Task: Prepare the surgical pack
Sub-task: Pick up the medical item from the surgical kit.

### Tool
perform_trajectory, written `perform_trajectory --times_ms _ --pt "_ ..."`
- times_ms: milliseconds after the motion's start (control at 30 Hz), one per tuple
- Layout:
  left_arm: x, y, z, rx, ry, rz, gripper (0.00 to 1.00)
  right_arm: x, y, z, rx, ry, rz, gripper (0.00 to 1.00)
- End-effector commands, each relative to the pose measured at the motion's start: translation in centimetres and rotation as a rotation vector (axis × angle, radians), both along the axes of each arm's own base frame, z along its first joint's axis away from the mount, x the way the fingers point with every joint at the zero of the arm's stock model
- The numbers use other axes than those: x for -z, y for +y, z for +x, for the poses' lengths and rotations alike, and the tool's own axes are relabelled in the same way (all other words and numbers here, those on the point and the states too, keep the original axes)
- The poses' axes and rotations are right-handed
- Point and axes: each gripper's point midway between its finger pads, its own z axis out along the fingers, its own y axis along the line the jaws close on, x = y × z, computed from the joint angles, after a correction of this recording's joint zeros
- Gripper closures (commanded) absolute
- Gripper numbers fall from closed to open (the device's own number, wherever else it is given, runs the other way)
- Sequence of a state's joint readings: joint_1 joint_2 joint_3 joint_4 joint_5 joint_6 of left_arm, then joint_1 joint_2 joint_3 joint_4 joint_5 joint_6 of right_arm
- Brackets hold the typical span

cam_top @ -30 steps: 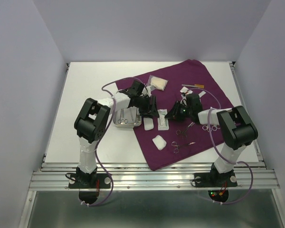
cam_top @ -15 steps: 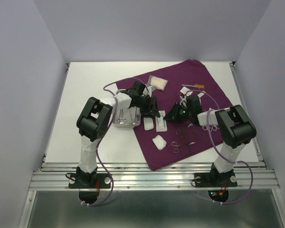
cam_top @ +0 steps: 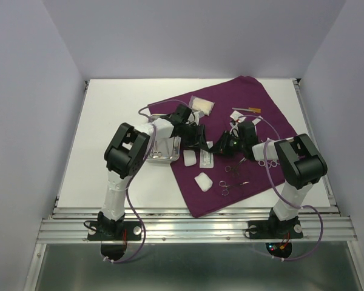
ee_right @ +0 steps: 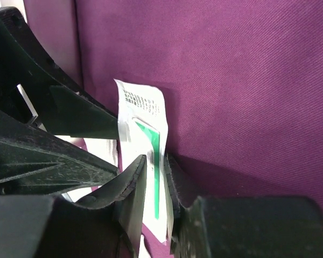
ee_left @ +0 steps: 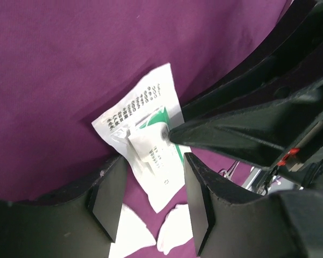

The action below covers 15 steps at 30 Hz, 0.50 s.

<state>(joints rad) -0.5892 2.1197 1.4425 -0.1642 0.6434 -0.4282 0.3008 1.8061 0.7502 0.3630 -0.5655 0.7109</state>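
The dark-purple cloth (cam_top: pixel 242 130) lies right of centre. The steel tray (cam_top: pixel 162 151) sits at its left edge with silver tools in it. A white packet with a green stripe (cam_top: pixel 206 159) lies on the cloth. My right gripper (cam_top: pixel 216 147) is shut on this packet's edge (ee_right: pixel 151 134), jaws almost together (ee_right: pixel 157 183). My left gripper (cam_top: pixel 198 142) is open, its fingers straddling the same packet (ee_left: pixel 145 145) from the other side (ee_left: pixel 151 209). Gauze squares (cam_top: pixel 202 181) and scissors and forceps (cam_top: pixel 230 176) lie nearby.
A clear packet (cam_top: pixel 203 106) lies midway along the cloth's far left edge and another packet (cam_top: pixel 246 112) at the far middle. More ring-handled tools (cam_top: pixel 267 162) lie beside the right arm. A second gauze square (cam_top: pixel 189 159) sits next to the tray.
My left gripper has moved slightly right at the packet, close to the right gripper. The right gripper has stayed at the packet.
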Motion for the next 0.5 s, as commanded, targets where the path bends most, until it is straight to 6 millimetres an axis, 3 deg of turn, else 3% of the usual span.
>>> perform_trajectory --times_ms 0,133,267,367,467 --pt "-0.4 -1.4 -0.1 0.036 -0.014 -0.016 0.43 0.5 0.0 -0.1 -0.006 -0.009 0.001 0.75" --pt "-0.6 -2.2 -0.1 0.045 -0.018 -0.021 0.44 0.0 0.2 0.0 -0.004 -0.022 0.015 0.76" --pt "-0.8 -2.3 0.0 0.041 -0.021 -0.021 0.45 -0.1 -0.3 0.1 0.031 -0.032 -0.003 0.99" --pt "-1.2 -2.3 0.1 0.04 -0.031 -0.019 0.46 -1.4 -0.5 0.3 0.047 -0.065 0.0 0.99" --pt "-3.3 -2.4 0.4 0.037 -0.071 -0.041 0.45 -3.1 -0.9 0.7 0.069 -0.103 0.011 0.99"
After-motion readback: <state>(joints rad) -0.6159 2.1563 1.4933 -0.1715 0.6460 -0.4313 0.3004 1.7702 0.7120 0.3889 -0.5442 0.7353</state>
